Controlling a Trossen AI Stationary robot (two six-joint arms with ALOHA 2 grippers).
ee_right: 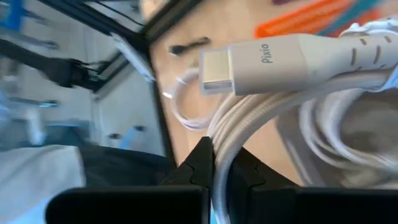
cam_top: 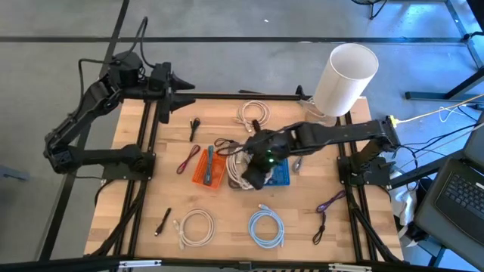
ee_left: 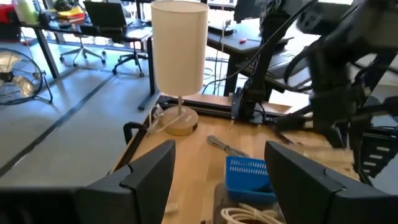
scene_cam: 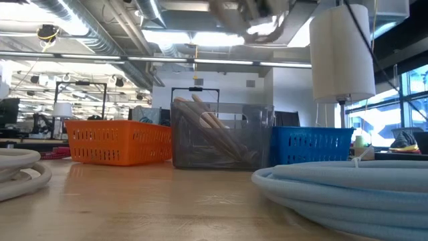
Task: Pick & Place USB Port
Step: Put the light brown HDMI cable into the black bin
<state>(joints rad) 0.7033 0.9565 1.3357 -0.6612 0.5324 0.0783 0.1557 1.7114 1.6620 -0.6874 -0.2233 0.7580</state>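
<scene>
While the right tool (cam_top: 253, 175) hangs over the middle of the desk (cam_top: 227, 234) with its fingers pressed together on a loop of the white cable (ee_right: 249, 134), I'd keep the move slow and level. In the right wrist view the cord runs up between the fingertips and its pale plug (ee_right: 273, 59) juts out just past them, with several slack loops trailing beside it. I judge this as the carry stage: the bundle is lifted, not yet set down. The loops could snag a rim, so I'd clear the walls well before travelling, then lower straight and only part the fingers once the weight rests.

Directly under the tool sits the clear bin (scene_cam: 221, 137), with pale cable coils showing through its wall. The orange basket (cam_top: 208, 168) stands just beside it, toward the left arm; the overhead view shows something blue lying in it, which I can't identify. The blue basket (cam_top: 280, 175) touches the clear bin on the other side, and I can't tell what it holds. Which of the three is the target I can't say.

The left tool (ee_left: 217, 174) waits at the far corner of the desk, fingers spread, holding nothing.
</scene>
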